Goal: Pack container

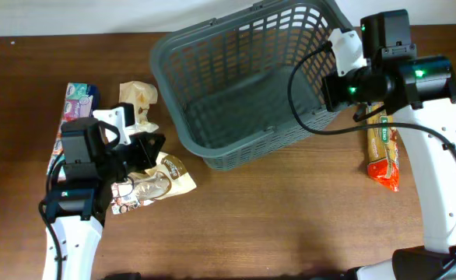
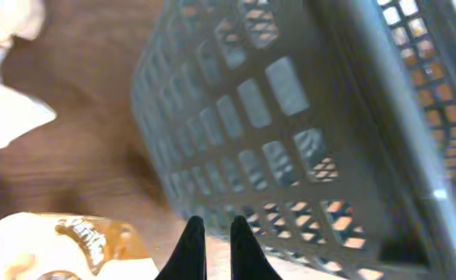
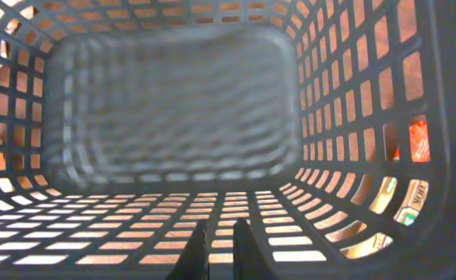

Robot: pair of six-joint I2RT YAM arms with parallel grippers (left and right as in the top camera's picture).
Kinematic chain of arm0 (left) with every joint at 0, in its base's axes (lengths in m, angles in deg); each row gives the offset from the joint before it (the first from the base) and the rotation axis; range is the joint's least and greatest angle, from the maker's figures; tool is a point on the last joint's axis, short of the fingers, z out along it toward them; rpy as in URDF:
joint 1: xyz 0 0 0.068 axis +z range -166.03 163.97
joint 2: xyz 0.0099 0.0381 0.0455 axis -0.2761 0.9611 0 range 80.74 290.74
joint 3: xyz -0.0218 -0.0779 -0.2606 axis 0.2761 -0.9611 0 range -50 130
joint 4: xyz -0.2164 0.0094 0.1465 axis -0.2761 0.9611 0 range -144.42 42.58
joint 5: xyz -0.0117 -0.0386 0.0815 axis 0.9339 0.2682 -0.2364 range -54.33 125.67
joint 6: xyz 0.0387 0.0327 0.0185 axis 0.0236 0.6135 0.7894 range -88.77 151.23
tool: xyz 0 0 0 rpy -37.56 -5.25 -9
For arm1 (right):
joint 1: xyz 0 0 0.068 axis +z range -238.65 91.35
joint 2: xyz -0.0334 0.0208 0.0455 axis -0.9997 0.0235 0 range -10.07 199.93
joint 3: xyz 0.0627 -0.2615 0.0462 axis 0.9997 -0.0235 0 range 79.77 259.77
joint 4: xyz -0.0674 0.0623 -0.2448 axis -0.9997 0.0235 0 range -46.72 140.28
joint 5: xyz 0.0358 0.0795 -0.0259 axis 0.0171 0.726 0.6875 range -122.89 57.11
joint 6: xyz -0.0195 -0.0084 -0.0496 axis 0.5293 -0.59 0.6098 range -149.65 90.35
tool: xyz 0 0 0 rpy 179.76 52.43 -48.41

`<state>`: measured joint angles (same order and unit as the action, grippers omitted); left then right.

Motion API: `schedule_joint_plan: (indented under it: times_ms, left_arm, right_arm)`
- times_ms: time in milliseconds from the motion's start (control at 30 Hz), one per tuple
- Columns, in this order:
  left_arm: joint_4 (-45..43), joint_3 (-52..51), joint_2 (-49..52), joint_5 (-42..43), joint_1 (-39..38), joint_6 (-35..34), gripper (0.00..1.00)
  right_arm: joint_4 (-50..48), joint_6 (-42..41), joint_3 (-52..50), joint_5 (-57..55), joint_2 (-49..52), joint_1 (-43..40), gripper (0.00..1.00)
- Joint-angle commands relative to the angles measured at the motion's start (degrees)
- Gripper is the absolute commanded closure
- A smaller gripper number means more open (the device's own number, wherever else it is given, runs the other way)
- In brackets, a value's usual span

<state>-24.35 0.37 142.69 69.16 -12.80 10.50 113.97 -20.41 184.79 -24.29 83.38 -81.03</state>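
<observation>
Tabletop (image 1: 275, 210): dark brown wood grain; carries every packet
Cream pouch (image 2: 57, 245): brown lettering; lies flat, well below the left claw (image 2: 211, 247)
Pale bag (image 1: 138, 97): crumpled; ahead of the left claw and to its left
Pink and teal packet (image 1: 80, 99): well left of the left claw; just beside the pale bag
Orange-red packet (image 1: 384, 152): long, with a yellow-green label; lies right of the right claw (image 3: 216, 249)

Looking into the grey container (image 3: 173, 109): its solid base fills the upper middle, with slotted walls all round. The pincer (image 3: 219, 237) tips sit close together at bottom centre. Coloured packaging (image 3: 415, 202) shows through the lower-right slots.
</observation>
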Motion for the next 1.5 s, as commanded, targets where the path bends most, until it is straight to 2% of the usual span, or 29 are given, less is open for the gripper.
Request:
schedule_joint_plan:
  times_ms: [0, 367, 833, 1467]
  left_arm:
    - [-0.9, 1.0, 0.2, 4.5, -1.4, -1.1, 0.98]
    - [-1.6, 1.0, 1.6, 3.6, -3.0, -1.1, 0.98]
    - [-7.4, 1.0, 3.4, 2.5, -3.0, -1.1, 0.98]
    - [-15.6, 1.0, 6.2, 1.0, -3.0, -1.1, 0.98]
  right_arm:
    - [0.3, -0.2, 1.1, -1.8, -0.1, 0.2, 0.96]
    - [4.2, -2.3, 1.1, -1.7, -0.1, 0.3, 0.96]
    - [8.6, -2.7, 1.1, -1.6, -0.1, 0.3, 0.96]
    - [9.5, -6.8, 1.0, 1.3, -0.1, 2.6, 0.96]
